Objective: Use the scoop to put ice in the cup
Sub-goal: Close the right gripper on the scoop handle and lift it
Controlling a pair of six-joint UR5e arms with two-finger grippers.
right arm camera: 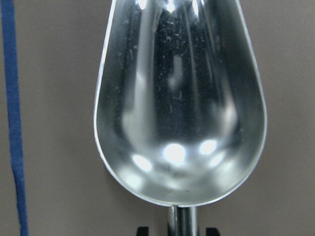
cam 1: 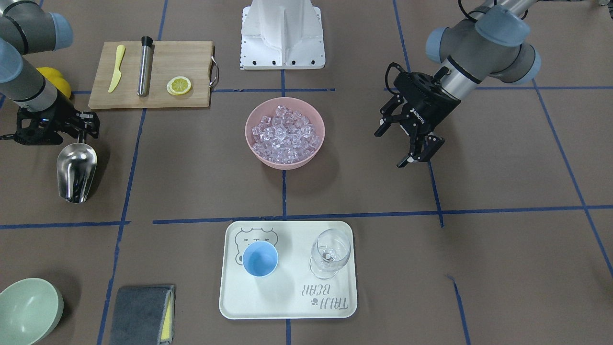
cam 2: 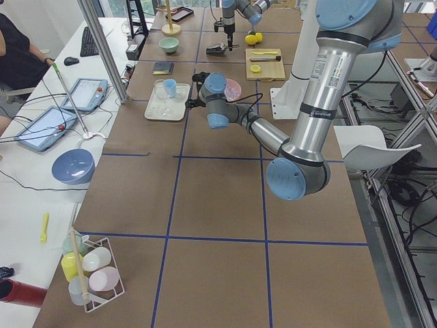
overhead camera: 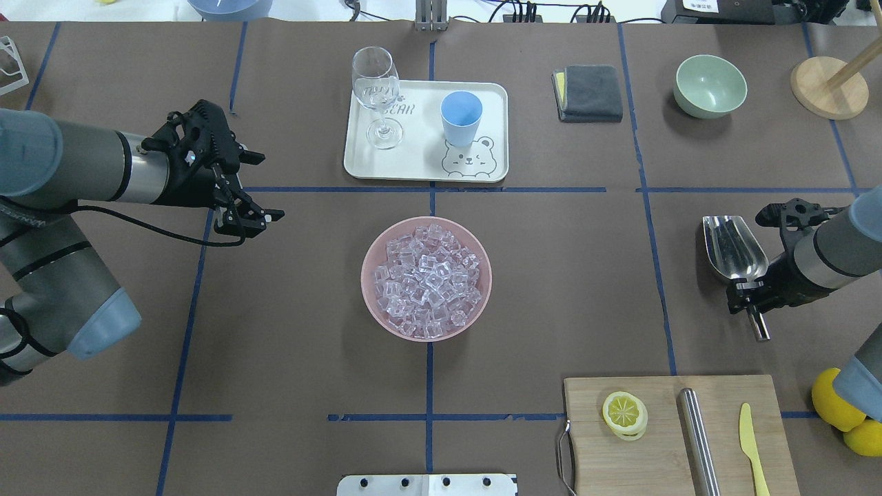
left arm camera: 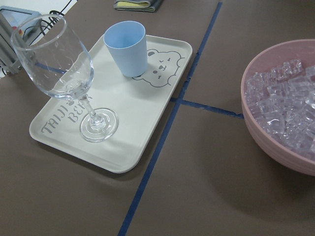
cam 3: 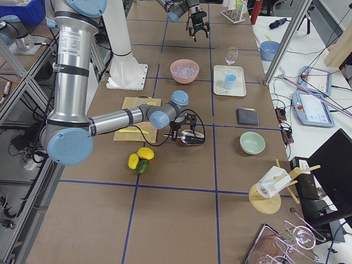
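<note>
On the left, the left hand (overhead camera: 269,187) is hovering over bare desk (overhead camera: 289,310) with its fingers spread apart and nothing between them, well away from the tray (overhead camera: 413,165). On that tray the light-blue cup (overhead camera: 461,117) is standing upright beside a wine glass (overhead camera: 375,83). The front-facing view is showing only blue inside the cup, so it is looking empty. In the middle, the ice (overhead camera: 427,279) is sitting heaped in the pink bowl (overhead camera: 368,289), which looks undisturbed. On the right, the right hand (overhead camera: 750,296) is closing around the rod handle of the scoop (overhead camera: 734,248), its fingers not yet closed on it. The wrist view is showing the trough bright and empty. Whether the scoop is resting on the desk or hanging just above it, I cannot tell.

So the task is only beginning. The scoop is not yet in hand, and carrying it to the bowl, digging in, moving across to the cup and tipping the ice in are all still waiting.
</note>
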